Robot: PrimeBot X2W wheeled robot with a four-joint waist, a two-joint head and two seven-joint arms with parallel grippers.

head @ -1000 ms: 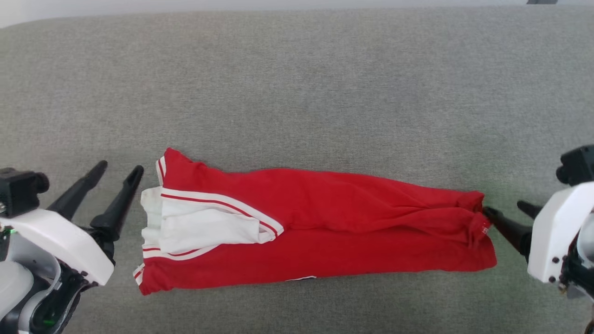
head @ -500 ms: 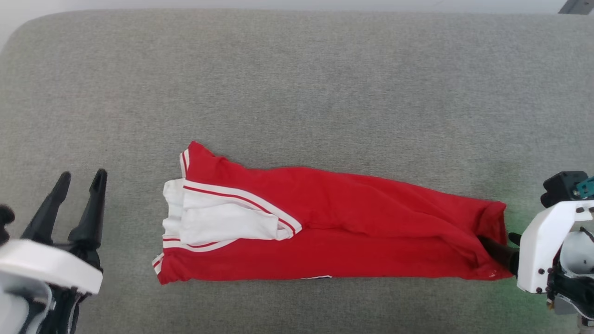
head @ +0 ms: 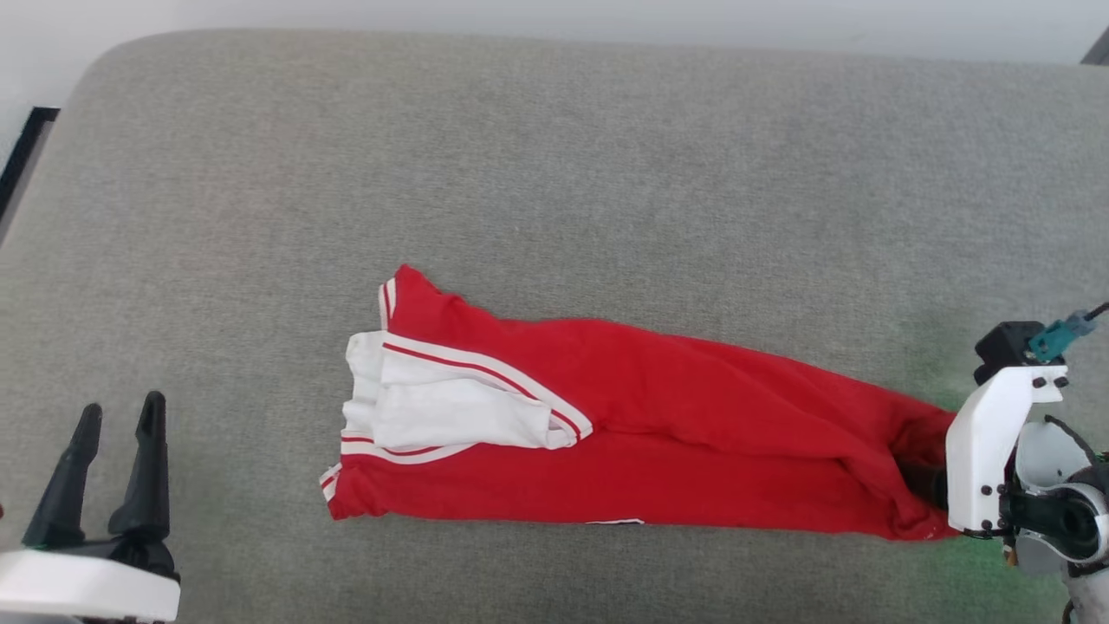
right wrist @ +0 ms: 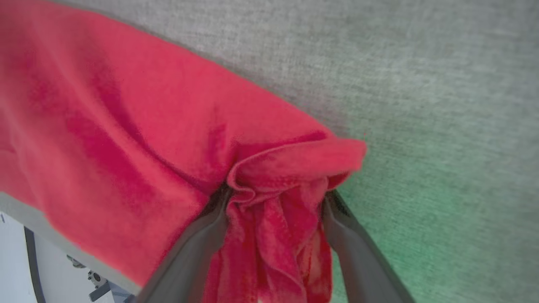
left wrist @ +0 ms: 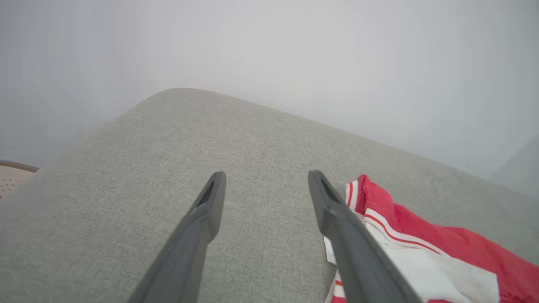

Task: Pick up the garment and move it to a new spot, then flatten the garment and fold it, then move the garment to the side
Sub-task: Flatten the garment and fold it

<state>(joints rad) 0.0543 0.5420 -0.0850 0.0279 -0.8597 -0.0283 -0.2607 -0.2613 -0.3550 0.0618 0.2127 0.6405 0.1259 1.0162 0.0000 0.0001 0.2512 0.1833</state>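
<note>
The red jersey [head: 658,433] lies as a long folded strip on the near half of the grey cushion [head: 554,173], with its white sleeve [head: 433,407] at the robot's left end. At the jersey's right end, the right gripper [right wrist: 276,193] has its fingers spread wide, and the bunched hem sits between them without being pinched. The left gripper [head: 121,403] is also released and holds nothing, well apart from the jersey's left end. The step in hand seems to be gripping the right end to drag the jersey rightward along the cushion. To do it well, the right fingers should close on all layers of the hem, then stay low and pull straight to the right, so the thin fabric does not twist.
</note>
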